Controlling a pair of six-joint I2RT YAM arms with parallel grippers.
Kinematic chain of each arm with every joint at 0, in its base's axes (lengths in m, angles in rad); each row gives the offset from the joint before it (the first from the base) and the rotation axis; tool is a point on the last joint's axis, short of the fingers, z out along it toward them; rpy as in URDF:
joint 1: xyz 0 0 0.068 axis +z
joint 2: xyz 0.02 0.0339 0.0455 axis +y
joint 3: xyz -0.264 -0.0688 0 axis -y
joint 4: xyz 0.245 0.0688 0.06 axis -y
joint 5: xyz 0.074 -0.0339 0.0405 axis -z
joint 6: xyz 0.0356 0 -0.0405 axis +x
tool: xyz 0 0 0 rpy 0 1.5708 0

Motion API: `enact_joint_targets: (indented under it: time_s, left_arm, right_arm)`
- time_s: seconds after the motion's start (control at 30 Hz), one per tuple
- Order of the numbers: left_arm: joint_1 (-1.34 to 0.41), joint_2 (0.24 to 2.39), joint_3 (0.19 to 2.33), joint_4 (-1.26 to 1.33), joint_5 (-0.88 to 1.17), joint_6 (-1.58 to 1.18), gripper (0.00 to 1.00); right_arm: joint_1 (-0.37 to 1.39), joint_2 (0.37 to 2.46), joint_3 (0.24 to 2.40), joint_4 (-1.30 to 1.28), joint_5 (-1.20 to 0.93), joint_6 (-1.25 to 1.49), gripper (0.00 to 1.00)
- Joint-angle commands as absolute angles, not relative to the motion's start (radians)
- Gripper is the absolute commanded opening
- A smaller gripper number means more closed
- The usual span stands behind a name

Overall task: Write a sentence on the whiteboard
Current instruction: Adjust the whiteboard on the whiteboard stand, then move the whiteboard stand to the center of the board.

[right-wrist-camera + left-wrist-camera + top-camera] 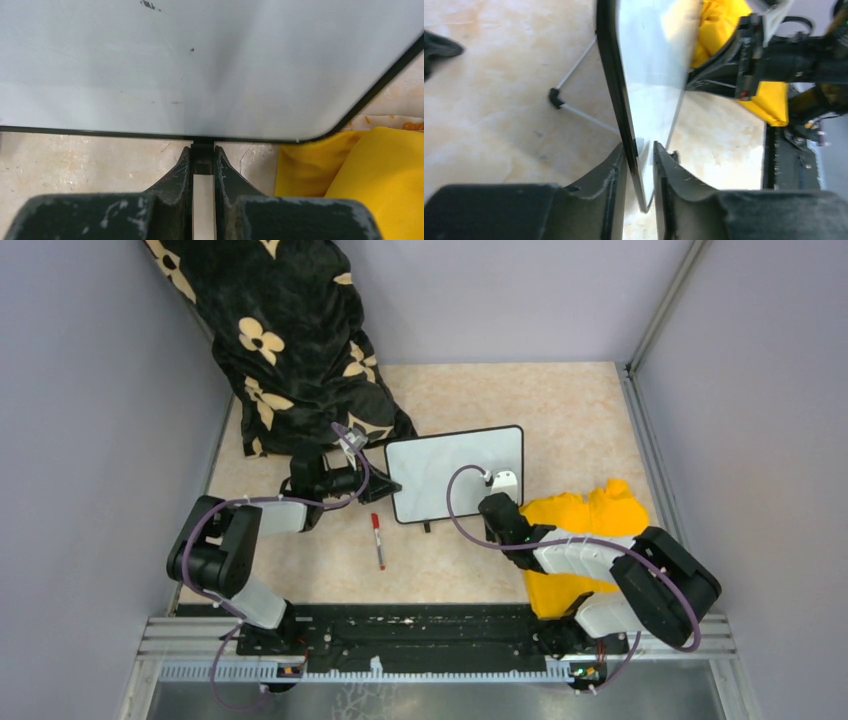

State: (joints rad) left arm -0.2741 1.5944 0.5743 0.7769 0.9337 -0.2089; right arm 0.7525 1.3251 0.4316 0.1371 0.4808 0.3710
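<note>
Blank whiteboard (pixel 455 475) sits mid-table (pixel 560 410), nothing written yet. My right gripper (pixel 203 155) is clenched on its near edge. The left gripper (pixel 640 152) straddles the left edge; it is opening to let go. Plan: hold right firm, back left straight off without nudging, then fetch the marker (pixel 378 540).

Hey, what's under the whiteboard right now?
In the left wrist view a thin wire leg with a black joint shows below the whiteboard, over the beige table. From above, the board covers whatever else lies directly beneath it.
</note>
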Motion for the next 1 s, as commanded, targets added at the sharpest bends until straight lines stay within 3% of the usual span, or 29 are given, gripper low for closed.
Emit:
enact_joint_targets:
  time_s: [0.0, 0.13, 0.27, 0.73, 0.97]
  left_arm:
    - [-0.265, 1.575, 0.576, 0.729, 0.841, -0.142, 0.41]
    - [-0.265, 1.534, 0.572, 0.728, 0.806, -0.155, 0.61]
    - [-0.265, 1.465, 0.561, 0.727, 0.742, -0.161, 0.97]
    - [-0.265, 1.035, 0.600, 0.476, 0.195, -0.202, 0.99]
    - [-0.295, 0.923, 0.543, 0.487, 0.141, -0.197, 0.99]
  right_arm:
    - [0.754, 1.294, 0.429, 0.187, 0.537, 0.389, 0.00]
    - [0.755, 1.294, 0.428, 0.190, 0.531, 0.385, 0.00]
    - [0.754, 1.294, 0.431, 0.193, 0.523, 0.382, 0.00]
    - [0.754, 1.387, 0.508, 0.195, 0.540, 0.439, 0.00]
    - [0.752, 1.525, 0.631, 0.191, 0.541, 0.453, 0.00]
